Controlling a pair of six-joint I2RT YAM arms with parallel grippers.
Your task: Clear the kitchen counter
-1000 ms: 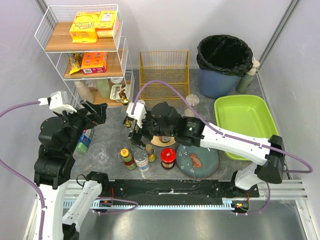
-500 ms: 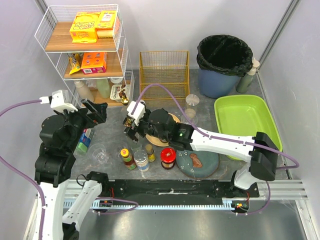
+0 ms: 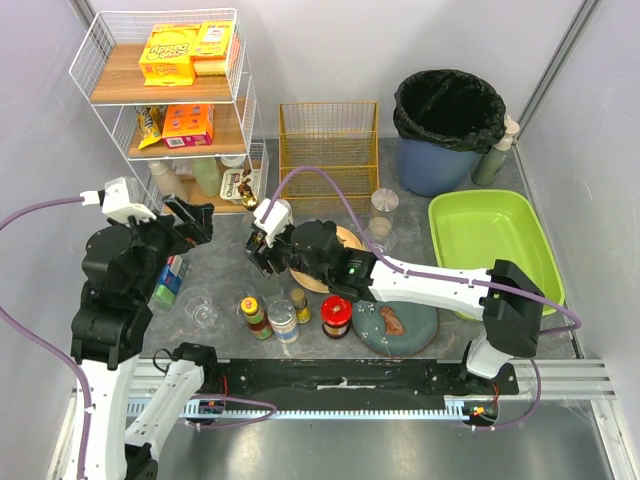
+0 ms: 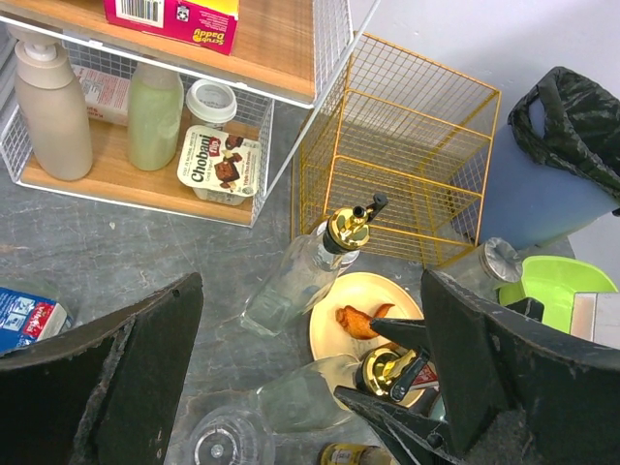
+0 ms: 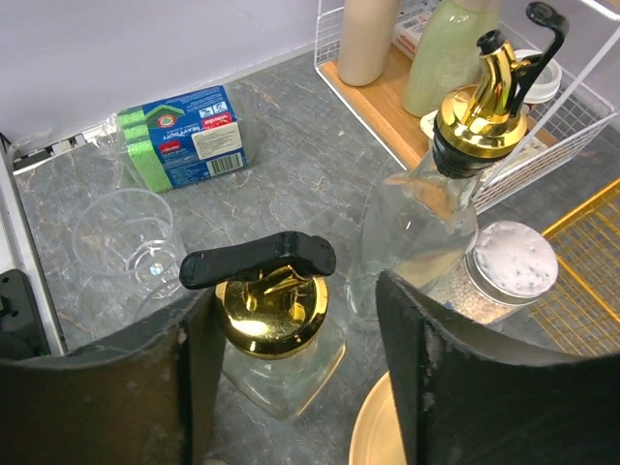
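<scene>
Dark grey mottled desk (image 3: 222, 272) lies beneath both arms, reaching from the white wire rack (image 3: 115, 88) at left to the lime-green tray (image 3: 495, 240) at right; jars, bottles and plates stand on it. Legible text: yogurt cup (image 4: 218, 165) on the rack's bottom shelf reads "Chobani"; pink-and-yellow box (image 4: 174, 15) on the shelf above reads "Scrub Daddy". Blue sponge pack (image 5: 184, 136) flat on the desk: print too small to read. Right pincer (image 5: 295, 291): jaws at medium width, straddling the gold pourer cap of a squat glass bottle (image 5: 281, 358); a gap shows on one side, nothing clamped. Left pincer (image 4: 310, 281): jaws wide, holding nothing, above the desk near the rack.
</scene>
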